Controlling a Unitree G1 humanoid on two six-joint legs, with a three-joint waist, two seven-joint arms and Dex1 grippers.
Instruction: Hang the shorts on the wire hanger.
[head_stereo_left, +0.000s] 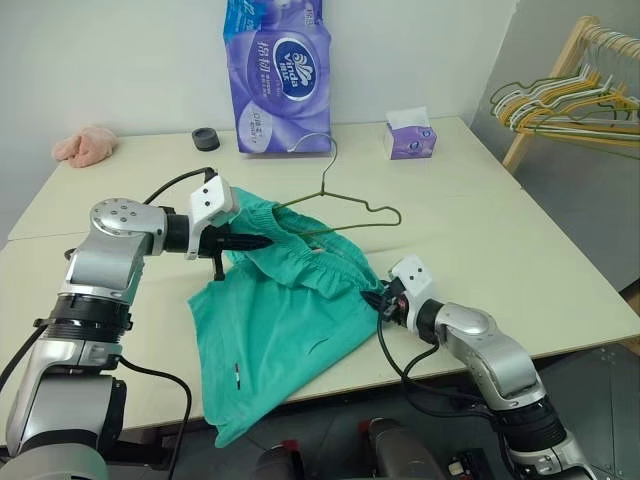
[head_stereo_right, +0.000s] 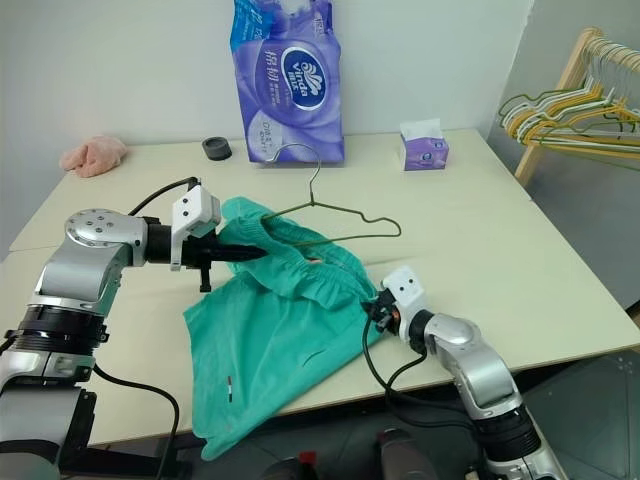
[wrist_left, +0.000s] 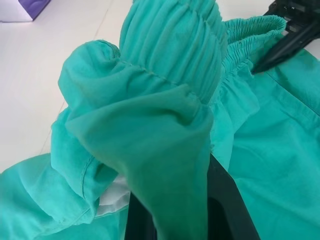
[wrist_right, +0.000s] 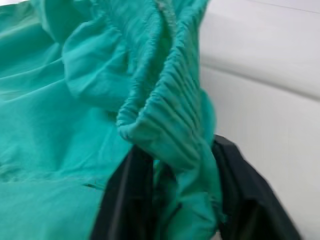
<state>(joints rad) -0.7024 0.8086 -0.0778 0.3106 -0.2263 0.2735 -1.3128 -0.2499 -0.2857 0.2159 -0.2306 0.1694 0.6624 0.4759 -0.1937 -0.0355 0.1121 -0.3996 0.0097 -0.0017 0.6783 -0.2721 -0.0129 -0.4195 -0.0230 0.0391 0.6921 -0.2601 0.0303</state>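
Bright, even light w/ soft shadows; right wrist view slightly blurred, others sharp.

I see the teal-green soft fabric shorts (head_stereo_left: 280, 330) with a small white mark near one hem, on my cream counter (head_stereo_left: 520, 250). The thin olive-gold wire hanger (head_stereo_left: 345, 205) lies at the far edge of the shorts. Far off stand a purple-and-white tissue pack (head_stereo_left: 280, 75), a small purple tissue box (head_stereo_left: 410, 135) and, far left, a pink cloth lump (head_stereo_left: 85, 145).
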